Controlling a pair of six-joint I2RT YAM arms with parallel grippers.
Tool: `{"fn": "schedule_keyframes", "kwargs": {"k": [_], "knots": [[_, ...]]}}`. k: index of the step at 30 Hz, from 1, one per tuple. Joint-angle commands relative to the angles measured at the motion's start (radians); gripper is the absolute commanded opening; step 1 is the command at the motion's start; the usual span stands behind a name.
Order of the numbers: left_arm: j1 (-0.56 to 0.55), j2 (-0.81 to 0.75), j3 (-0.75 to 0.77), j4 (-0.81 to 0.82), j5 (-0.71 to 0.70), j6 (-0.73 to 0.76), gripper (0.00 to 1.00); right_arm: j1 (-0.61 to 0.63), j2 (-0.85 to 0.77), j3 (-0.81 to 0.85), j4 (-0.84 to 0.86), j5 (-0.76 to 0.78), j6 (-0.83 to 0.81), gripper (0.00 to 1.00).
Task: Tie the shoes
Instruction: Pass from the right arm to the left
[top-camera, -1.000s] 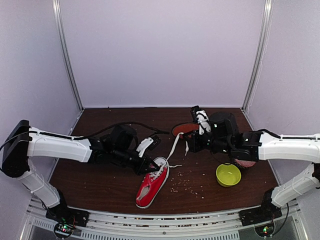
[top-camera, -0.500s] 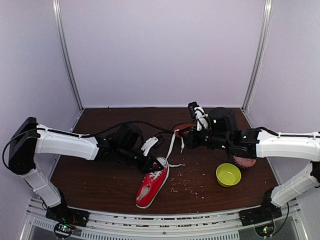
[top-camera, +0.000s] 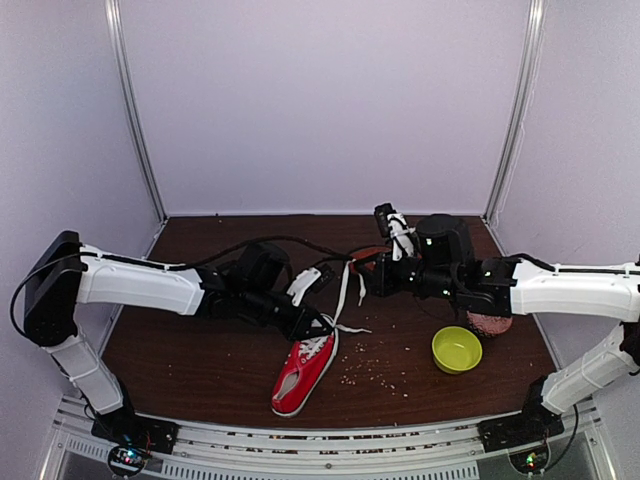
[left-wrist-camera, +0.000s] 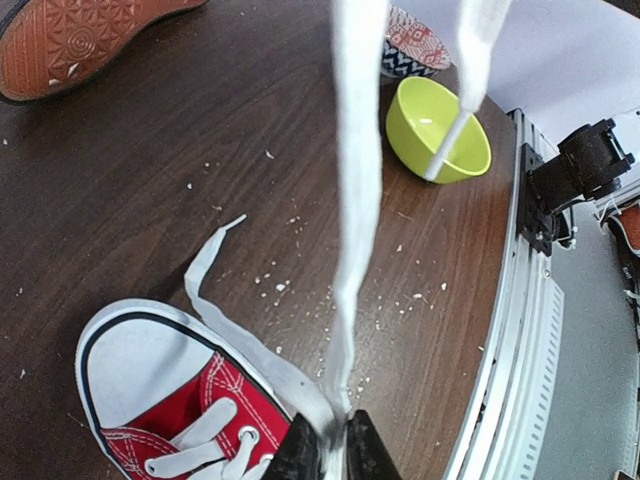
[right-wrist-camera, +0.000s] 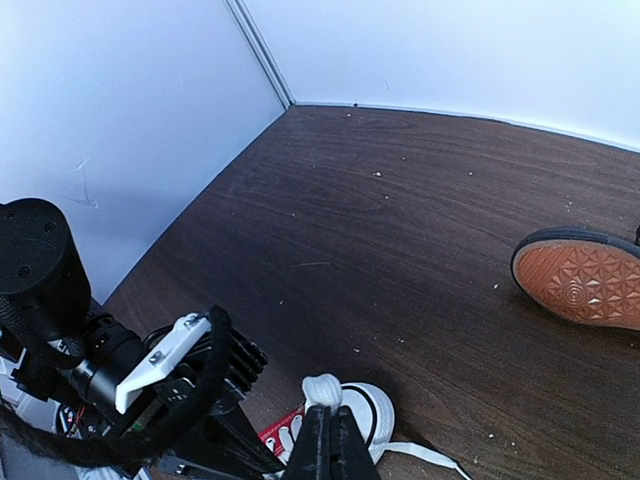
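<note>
The red sneaker lies near the table's front, toe toward the back; its white toe cap shows in the left wrist view. A white lace rises taut from it. My left gripper sits at the sneaker's toe, its jaws closed narrowly on that lace. My right gripper hangs above and behind the sneaker, shut on the lace's upper part, which bulges over its tips. The black shoe lies on its side behind the right gripper, reddish-brown sole showing.
A yellow-green bowl stands at the front right, with a patterned bowl just behind it under the right arm. Crumbs are scattered around the sneaker. A loose lace end lies on the table. Walls close in the back and sides.
The left gripper has slid right along the sneaker toward its toe, and its jaws have eased slightly. The right gripper moved a little left and back, lifting the lace.
</note>
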Motion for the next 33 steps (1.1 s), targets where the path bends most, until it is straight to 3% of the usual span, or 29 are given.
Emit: {"fn": "schedule_keyframes", "kwargs": {"k": [1, 14, 20, 33], "knots": [[0.008, 0.026, 0.036, 0.017, 0.004, 0.009, 0.15, -0.01, 0.006, 0.011, 0.031, -0.019, 0.013, 0.0], [0.009, 0.05, 0.052, 0.05, 0.014, -0.01, 0.15, -0.013, 0.012, -0.004, 0.048, -0.031, 0.025, 0.0], [0.009, 0.054, 0.047, 0.081, 0.031, -0.021, 0.0, -0.013, 0.021, -0.008, 0.052, -0.031, 0.028, 0.0], [0.019, -0.073, -0.098, 0.165, -0.023, -0.05, 0.0, -0.011, 0.188, 0.065, 0.118, -0.103, 0.061, 0.0]]}}
